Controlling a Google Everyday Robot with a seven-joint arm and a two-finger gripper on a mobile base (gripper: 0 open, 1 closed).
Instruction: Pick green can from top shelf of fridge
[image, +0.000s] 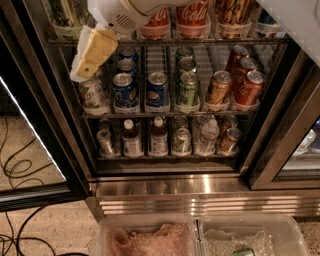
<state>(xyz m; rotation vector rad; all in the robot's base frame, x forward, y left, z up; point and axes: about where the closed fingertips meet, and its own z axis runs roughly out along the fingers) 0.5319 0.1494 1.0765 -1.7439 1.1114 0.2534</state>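
The fridge (200, 186) stands with its left glass door swung open. The green can (67, 12), tall with a light green and white label, sits at the far left of the top shelf (165, 42), cut off by the frame's top edge. My gripper (82, 72), with yellowish pads on a white arm, hangs in front of the shelves just below and right of that can. It overlaps the left column of the middle rack. Nothing shows in its grasp.
Red cola cans (192, 15) and gold cans fill the rest of the top shelf. The middle rack holds blue cans (124, 90), a darker green soda can (187, 90) and orange cans (247, 87). Bottles stand below. Clear bins (150, 235) and floor cables (20, 170) lie in front.
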